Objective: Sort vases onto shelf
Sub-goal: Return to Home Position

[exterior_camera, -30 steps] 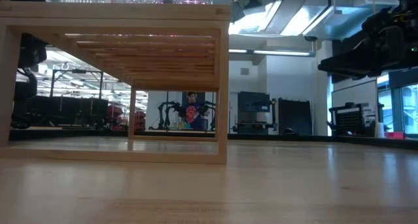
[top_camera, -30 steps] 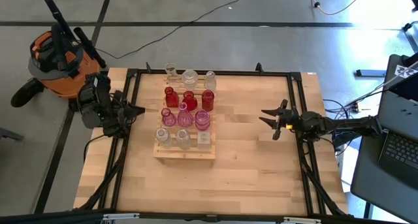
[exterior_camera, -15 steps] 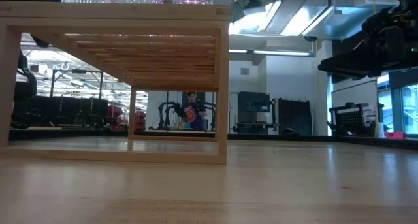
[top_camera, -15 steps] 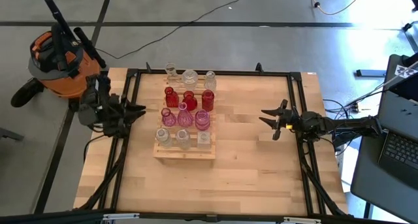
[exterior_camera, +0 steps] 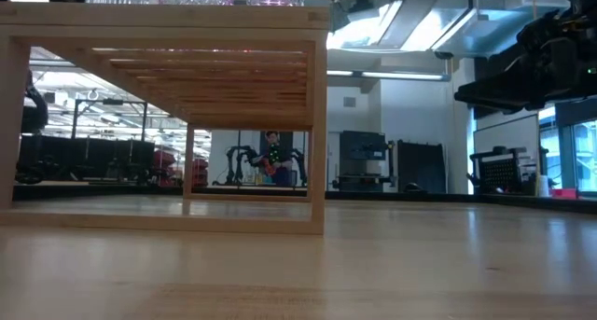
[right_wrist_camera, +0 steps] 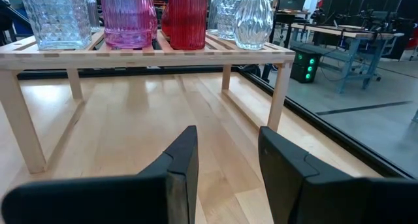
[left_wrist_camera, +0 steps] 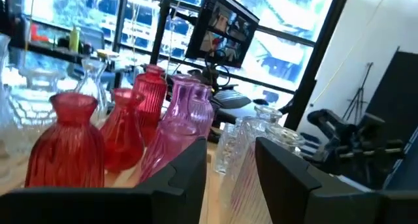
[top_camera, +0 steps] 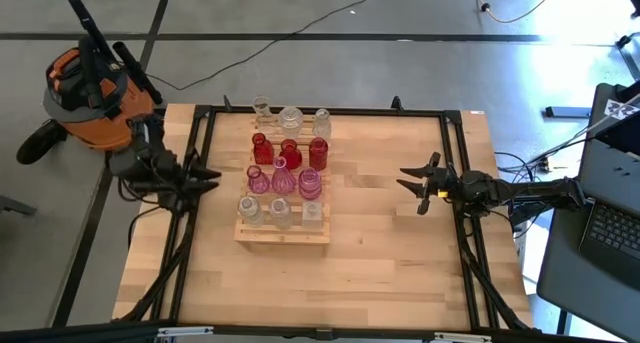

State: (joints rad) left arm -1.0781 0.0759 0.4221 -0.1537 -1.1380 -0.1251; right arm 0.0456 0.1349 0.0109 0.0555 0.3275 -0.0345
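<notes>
On the shelf (top_camera: 283, 237), left of the middle of the table (top_camera: 380, 273): twelve vases (top_camera: 282, 180) by count from above, in four rows of three. At the rear, clear vases (top_camera: 290, 118); next, red vases (top_camera: 318, 153); then pink vases (top_camera: 310, 183); at the front, clear again. Grouped by colour, row by row, as far as can be told from above and from both wrist views. Off the shelf, on the bare wood: no stray vase to be seen. So, by judgement, sorting finished, with only the parking of the arms left.

At the left edge of the table, near the shelf: left gripper (top_camera: 210, 173), partly open and holding nothing, pointed toward the red and pink rows. At the right side, well apart from the shelf: right gripper (top_camera: 408, 181), likewise partly open and empty, facing the shelf's end. Neither touching wood or glass. Probably close to rest for both; impossible to say whether fully home.
</notes>
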